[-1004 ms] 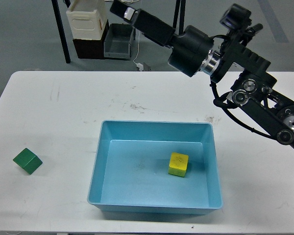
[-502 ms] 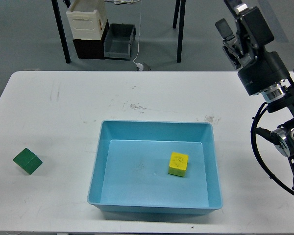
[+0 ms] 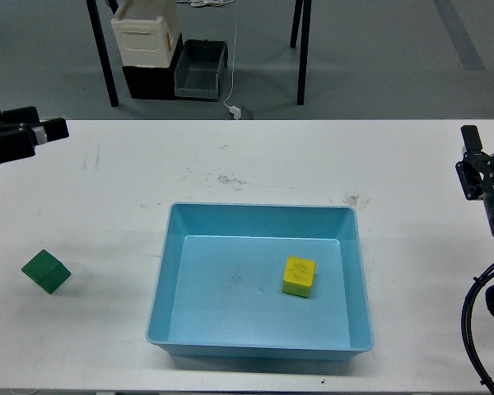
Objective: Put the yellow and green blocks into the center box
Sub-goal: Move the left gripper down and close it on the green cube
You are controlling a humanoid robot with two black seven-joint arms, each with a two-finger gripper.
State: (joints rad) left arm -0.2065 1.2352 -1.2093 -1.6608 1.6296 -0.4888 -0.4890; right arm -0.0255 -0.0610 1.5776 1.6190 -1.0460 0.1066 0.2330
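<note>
1. My right hand [image 3: 476, 169], which hung high over the far side of the counter [image 3: 115, 222] a second ago, has pulled back to the right edge of view; only part of it shows, it holds nothing visible, and I cannot tell how wide its fingers stand.
2. The yellow block [image 3: 299, 276] it left behind sits inside the light-blue center box [image 3: 169, 271], right of middle, unmoved over the last second: half the job looks done.
3. My left hand [image 3: 45, 130] has just entered at the far left edge, dark and end-on; I cannot tell its opening, and it grips nothing I can see.
4. The green block [image 3: 46, 271] lies on the counter nearer me than that hand, well apart from the box.
5. I judge the left hand's arrival signals the green pickup.
</note>
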